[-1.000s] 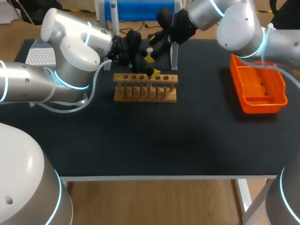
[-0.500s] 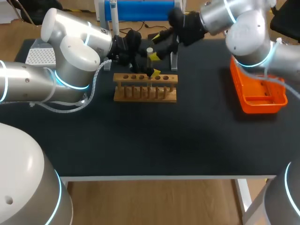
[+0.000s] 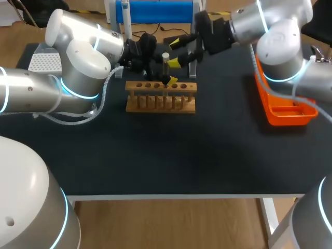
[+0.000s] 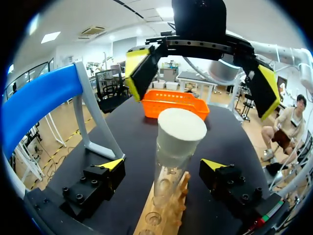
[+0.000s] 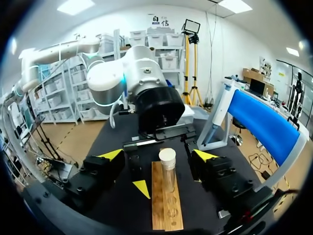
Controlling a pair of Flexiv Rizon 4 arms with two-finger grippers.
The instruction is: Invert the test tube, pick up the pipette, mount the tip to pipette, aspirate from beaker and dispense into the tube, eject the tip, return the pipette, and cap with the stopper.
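Note:
A clear test tube [image 3: 165, 67] with a white top stands upright in the wooden rack [image 3: 161, 102]. My left gripper [image 3: 166, 79] is open around its lower part; in the left wrist view the tube [image 4: 177, 147] rises between the fingers with gaps on both sides. My right gripper [image 3: 175, 53] is open beside the tube's top, coming in from the right. From the right wrist the tube [image 5: 167, 169] stands just ahead, between the spread yellow tips of the right gripper [image 5: 158, 155], untouched. The right gripper [image 4: 201, 78] hangs beyond the tube in the left wrist view.
An orange basket [image 3: 286, 101] sits at the table's right. A blue pipette stand [image 3: 155, 10] is at the back, behind the rack. A white tip box [image 3: 44, 62] lies at the far left, behind my left arm [image 3: 78, 62].
My right arm has shifted a little and its gripper has turned, its open jaws now beside the tube's top. The left arm and the tube have not moved.

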